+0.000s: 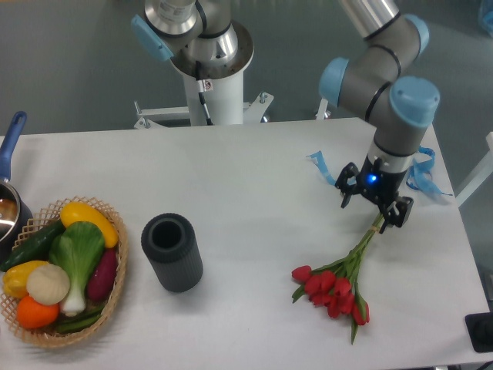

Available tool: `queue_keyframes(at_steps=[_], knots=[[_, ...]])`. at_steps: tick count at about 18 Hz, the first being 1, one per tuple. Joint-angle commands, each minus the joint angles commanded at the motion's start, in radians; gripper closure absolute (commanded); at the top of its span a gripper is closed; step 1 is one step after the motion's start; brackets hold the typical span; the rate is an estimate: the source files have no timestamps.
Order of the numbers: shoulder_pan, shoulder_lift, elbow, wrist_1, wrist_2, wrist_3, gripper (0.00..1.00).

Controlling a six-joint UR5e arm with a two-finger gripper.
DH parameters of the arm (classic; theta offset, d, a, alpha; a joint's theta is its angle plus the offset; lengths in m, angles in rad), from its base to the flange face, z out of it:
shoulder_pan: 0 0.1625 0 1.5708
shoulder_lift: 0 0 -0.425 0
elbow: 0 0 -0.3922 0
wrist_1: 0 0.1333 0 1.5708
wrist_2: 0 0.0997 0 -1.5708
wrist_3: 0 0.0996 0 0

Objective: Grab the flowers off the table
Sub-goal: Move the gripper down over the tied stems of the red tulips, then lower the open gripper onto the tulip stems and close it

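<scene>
One gripper (377, 202) hangs low over the table (254, 177); its fingers are open and clasp nothing. At its six o'clock the flowers' (333, 287) stems begin, running toward seven o'clock to the red heads lying on the tabletop.

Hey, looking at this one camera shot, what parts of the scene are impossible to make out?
- The flowers' stem ends: they run up under the wrist body, which hides them.
- The pot at the left: cut off by the picture edge, only its blue handle and part of the rim show.
- Inside the dark cylinder: too dark to see.
- The black object at lower right: cut off by the edge.
</scene>
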Motion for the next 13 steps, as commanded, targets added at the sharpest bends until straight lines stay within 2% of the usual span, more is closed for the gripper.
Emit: queue_keyframes(at_steps=[7, 13], knots=[[-0.002, -0.04, 0.014, 0.005, 0.0, -0.014, 0.0], [-0.035, -0.075, 0.026, 0.023, 0.02, -0.015, 0.0]])
